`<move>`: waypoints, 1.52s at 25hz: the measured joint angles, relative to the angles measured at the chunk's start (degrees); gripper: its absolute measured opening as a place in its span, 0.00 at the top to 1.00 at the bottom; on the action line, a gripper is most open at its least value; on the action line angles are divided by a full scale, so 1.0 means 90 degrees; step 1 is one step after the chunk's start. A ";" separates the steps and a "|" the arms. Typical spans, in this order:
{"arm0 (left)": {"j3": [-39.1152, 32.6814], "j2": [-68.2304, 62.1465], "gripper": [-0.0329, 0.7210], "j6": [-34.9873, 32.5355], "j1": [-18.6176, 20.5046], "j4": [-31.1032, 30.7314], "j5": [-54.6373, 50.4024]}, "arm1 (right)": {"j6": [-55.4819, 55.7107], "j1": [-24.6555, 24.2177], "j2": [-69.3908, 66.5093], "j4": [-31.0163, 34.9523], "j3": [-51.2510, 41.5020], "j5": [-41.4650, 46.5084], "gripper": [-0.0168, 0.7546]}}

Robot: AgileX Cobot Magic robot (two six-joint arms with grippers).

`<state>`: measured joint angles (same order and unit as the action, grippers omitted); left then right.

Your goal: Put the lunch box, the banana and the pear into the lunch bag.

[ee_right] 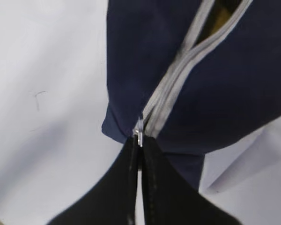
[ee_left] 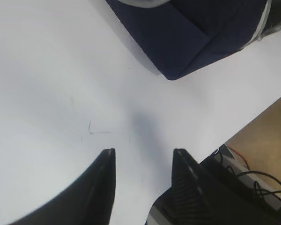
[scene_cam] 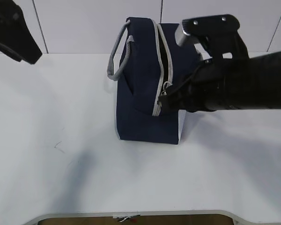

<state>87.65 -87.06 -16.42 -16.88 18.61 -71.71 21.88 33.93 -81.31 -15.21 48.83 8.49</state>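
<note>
Bench: white, faint scratch mark left of the bag. Bag: navy, upright at bench centre, grey handles up on its left side, zipper part open along the top. Something yellow shows through the gap; can't tell which fruit. Right claw: at bag's near end, pinched closed on the zipper pull. Left claw: well left of bag, above bare bench, parted, empty.

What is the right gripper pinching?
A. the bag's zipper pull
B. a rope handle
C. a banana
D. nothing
A: in the right wrist view the right gripper is shut on the metal zipper pull at the low end of the bag's grey zipper.
</note>
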 joint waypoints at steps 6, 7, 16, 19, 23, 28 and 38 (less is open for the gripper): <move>-0.0732 -0.0133 0.55 -0.0735 0.0000 0.0025 0.0615 | 0.0004 0.0000 -0.0022 0.0223 0.0999 0.1335 0.96; -0.0888 -0.0142 0.55 -0.0834 0.0000 0.0040 0.0807 | 0.0004 0.0000 -0.0038 0.0316 0.1128 0.1534 0.96; -0.2185 -0.0142 0.55 -0.2133 0.0000 0.1244 0.2559 | -0.0700 0.0000 -0.0551 0.1896 0.2399 0.2916 0.96; -0.2475 -0.0148 0.55 -0.2517 0.0000 0.1733 0.2928 | -0.0769 0.0000 -0.0658 0.2105 0.2742 0.3163 0.96; -0.2614 -0.0274 0.55 -0.3162 0.0000 0.2406 0.3195 | -0.0787 0.0000 -0.0809 0.2221 0.3213 0.3573 0.96; -0.2618 -0.0560 0.55 -0.4031 0.0000 0.3246 0.3282 | -0.0876 0.0000 -0.1038 0.2357 0.3688 0.4040 0.96; -0.2618 -0.0816 0.51 -0.5384 -0.0026 0.4253 0.3347 | -0.0966 0.0000 -0.1108 0.2463 0.3975 0.4364 0.96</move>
<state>64.09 -94.41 -64.88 -17.11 56.89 -41.58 13.18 33.93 -91.28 6.96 84.61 47.77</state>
